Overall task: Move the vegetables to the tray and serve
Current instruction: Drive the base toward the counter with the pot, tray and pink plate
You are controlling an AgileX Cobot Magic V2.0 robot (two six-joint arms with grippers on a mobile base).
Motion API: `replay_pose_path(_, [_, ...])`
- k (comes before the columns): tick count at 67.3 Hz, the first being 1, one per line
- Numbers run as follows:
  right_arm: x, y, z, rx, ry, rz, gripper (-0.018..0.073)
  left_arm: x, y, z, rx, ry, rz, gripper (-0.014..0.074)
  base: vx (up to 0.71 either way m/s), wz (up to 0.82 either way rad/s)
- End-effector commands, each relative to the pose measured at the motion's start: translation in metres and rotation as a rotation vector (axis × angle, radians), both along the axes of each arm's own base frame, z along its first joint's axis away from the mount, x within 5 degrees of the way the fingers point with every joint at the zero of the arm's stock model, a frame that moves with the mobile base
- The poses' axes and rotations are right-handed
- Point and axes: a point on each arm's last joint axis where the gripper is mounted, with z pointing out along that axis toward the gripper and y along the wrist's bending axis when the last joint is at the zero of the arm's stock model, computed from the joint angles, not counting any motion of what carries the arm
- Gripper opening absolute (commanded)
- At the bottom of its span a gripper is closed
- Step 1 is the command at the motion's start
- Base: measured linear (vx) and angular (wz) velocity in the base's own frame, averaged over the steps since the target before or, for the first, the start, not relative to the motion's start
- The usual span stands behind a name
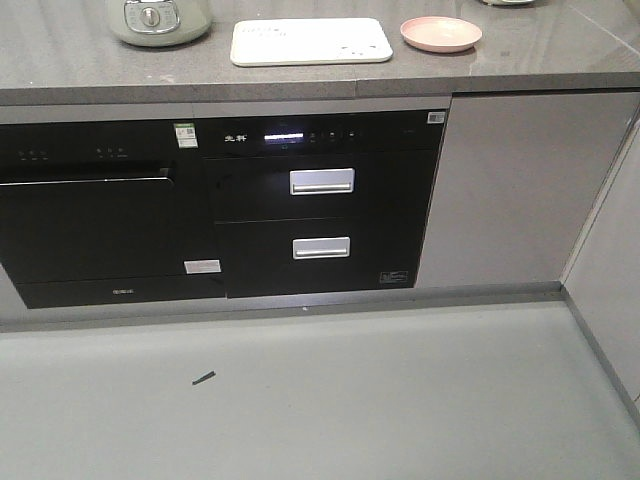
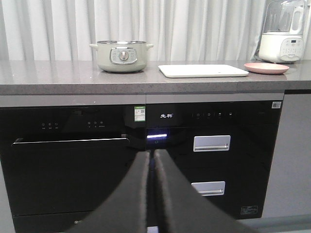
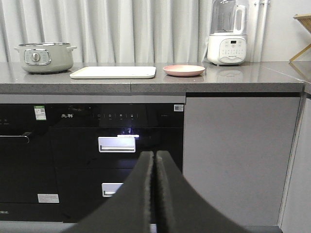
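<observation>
The cream-white tray (image 1: 311, 41) lies bare on the grey counter (image 1: 80, 60), also in the left wrist view (image 2: 203, 71) and the right wrist view (image 3: 113, 72). The vegetables are out of view; a pale green pot (image 2: 121, 56) stands left of the tray, and its inside is hidden. My left gripper (image 2: 151, 155) is shut with nothing in it, low in front of the black oven. My right gripper (image 3: 155, 155) is shut too, holding nothing, in front of the black drawers. Neither gripper shows in the front view.
A round pink plate (image 1: 441, 33) sits right of the tray. A white blender (image 3: 227, 34) stands further right. Black appliances with silver drawer handles (image 1: 322, 181) fill the cabinet front. A small dark scrap (image 1: 204, 378) lies on the grey floor.
</observation>
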Motion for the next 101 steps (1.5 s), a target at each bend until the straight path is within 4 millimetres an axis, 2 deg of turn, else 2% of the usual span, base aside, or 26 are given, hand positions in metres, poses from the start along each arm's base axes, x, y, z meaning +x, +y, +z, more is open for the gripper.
replay_pose_path(1, [-0.0002, -0.0001, 0.0017, -0.002, -0.065, -0.003, -0.0006, -0.0002, -0.0001, -0.0015, -0.013, -0.064, -0.003, -0.0006, 0.12, -0.02])
replay_pose_path(101, [-0.0002, -0.0001, 0.0017, -0.002, -0.065, -0.003, -0.0006, -0.0002, -0.0001, -0.0015, -0.013, -0.064, -0.003, -0.0006, 0.13, -0.02])
